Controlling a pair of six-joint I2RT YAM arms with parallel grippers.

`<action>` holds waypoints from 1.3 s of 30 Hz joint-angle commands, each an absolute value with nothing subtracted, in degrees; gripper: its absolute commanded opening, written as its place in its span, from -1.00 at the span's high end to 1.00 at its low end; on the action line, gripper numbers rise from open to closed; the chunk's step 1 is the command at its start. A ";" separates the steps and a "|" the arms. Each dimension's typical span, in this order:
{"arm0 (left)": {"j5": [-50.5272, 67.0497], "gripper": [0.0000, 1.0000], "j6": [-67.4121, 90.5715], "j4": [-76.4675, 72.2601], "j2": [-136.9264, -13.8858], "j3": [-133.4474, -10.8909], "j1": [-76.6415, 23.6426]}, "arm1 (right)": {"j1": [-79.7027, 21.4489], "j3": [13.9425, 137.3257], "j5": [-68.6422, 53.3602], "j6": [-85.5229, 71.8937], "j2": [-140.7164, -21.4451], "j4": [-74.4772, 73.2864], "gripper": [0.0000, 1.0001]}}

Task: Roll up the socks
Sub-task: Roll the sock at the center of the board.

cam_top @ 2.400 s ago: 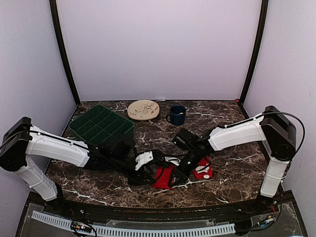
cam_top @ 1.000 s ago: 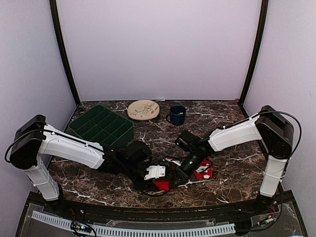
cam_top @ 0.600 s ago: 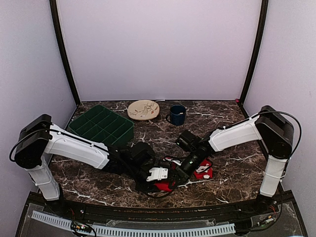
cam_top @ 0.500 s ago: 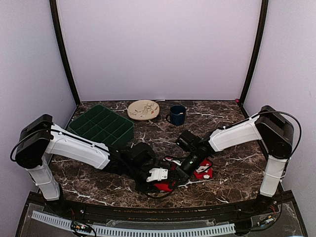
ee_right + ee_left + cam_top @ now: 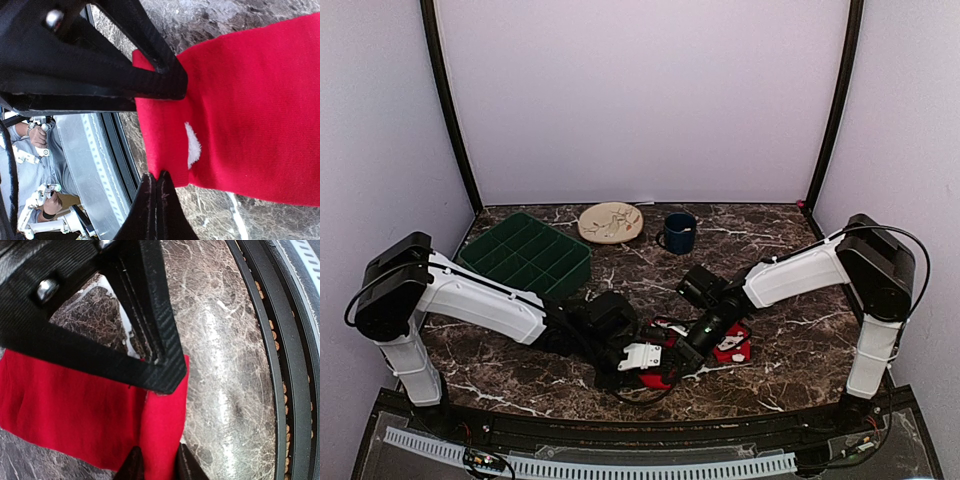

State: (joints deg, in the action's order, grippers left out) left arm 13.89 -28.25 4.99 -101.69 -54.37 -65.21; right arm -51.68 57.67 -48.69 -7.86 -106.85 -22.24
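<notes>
Now two socks (image 5: 732,347), one mug (image 5: 679,232), one plate (image 5: 611,221), one tray (image 5: 525,252)

Enclosure as you have it: pale lilac back wall (image 5: 640,100), left wall (image 5: 370,120) and right wall (image 5: 910,120), all plain and matte. Left post (image 5: 450,110) and right post (image 5: 834,100), both black, run up the rear corners and lean outward toward the top. Your table (image 5: 800,345) is dark brown marble pattern with white veins, glossy. The left wrist view gives you a glare patch (image 5: 215,335) near its front. Black rim (image 5: 620,425) along the near edge, white slotted strip (image 5: 620,467) just outside it. Light soft and even
</notes>
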 commanded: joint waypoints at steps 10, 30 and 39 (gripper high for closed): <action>16.42 0.85 -28.99 10.78 -104.56 -58.45 -65.57 | -50.87 54.62 -48.79 -9.93 -106.47 -18.89 0.66; 25.01 0.87 -26.09 19.95 -107.03 -63.87 -62.33 | -47.07 45.35 -48.33 -22.65 -101.01 -3.02 0.32; 32.59 0.87 -24.70 25.57 -111.12 -68.64 -57.84 | -46.94 40.13 -42.34 -26.67 -96.64 3.76 0.29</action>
